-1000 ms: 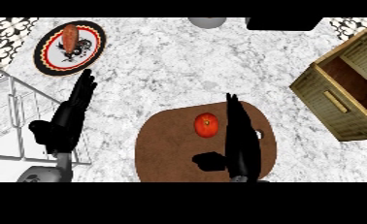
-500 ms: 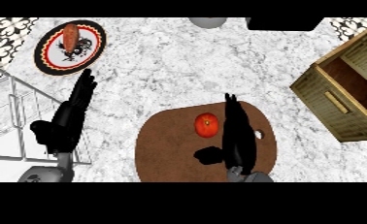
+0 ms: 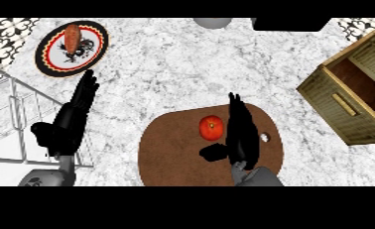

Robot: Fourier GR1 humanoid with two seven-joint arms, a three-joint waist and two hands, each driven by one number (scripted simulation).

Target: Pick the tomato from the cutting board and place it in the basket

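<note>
A red tomato lies on the brown oval cutting board at the lower middle of the head view. My right hand is just right of the tomato, fingers straight and pointing away, thumb out below it; the hand is open. The wooden basket stands at the right edge, its inside showing. My left hand rests open at the left, fingers up.
A round patterned plate with a brown food item sits at the far left. A white wire rack lies at the left edge. A grey round object and a dark object are at the back.
My right hand has edged slightly closer to the tomato. The tomato and my left hand have stayed put.
</note>
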